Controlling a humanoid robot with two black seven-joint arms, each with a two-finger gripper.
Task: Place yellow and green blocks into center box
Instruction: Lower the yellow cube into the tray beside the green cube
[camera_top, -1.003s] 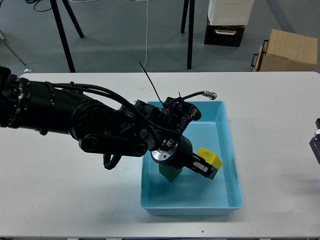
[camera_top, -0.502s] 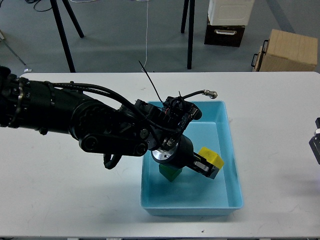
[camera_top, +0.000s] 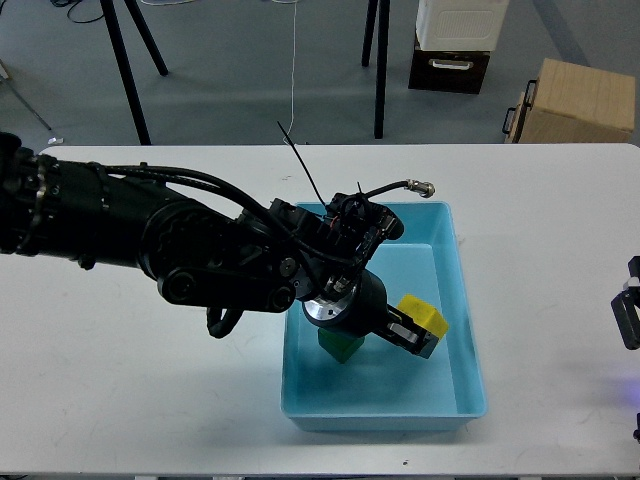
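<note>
Nearest us, the light-blue center box (camera_top: 466, 395) sits on the white table (camera_top: 120, 400), front wall toward the camera. Inside it, the left hand (camera_top: 418, 335) reaches in from the left, its dark fingers clamped on the yellow block (camera_top: 424, 318), which sits tilted above the box floor near the right wall. Just left of that, the green block (camera_top: 341, 346) peeks out from under the silver wrist ring, inside the box; whether it rests on the floor, I cannot tell. The bulky black left arm (camera_top: 150, 240) stretches across the table. At the right edge, a sliver of the right hand (camera_top: 629, 318) shows, open or closed I cannot tell. Beyond the table: tripod legs (camera_top: 125, 70), a white-and-black case (camera_top: 455, 40), a wooden cabinet (camera_top: 575, 100).
</note>
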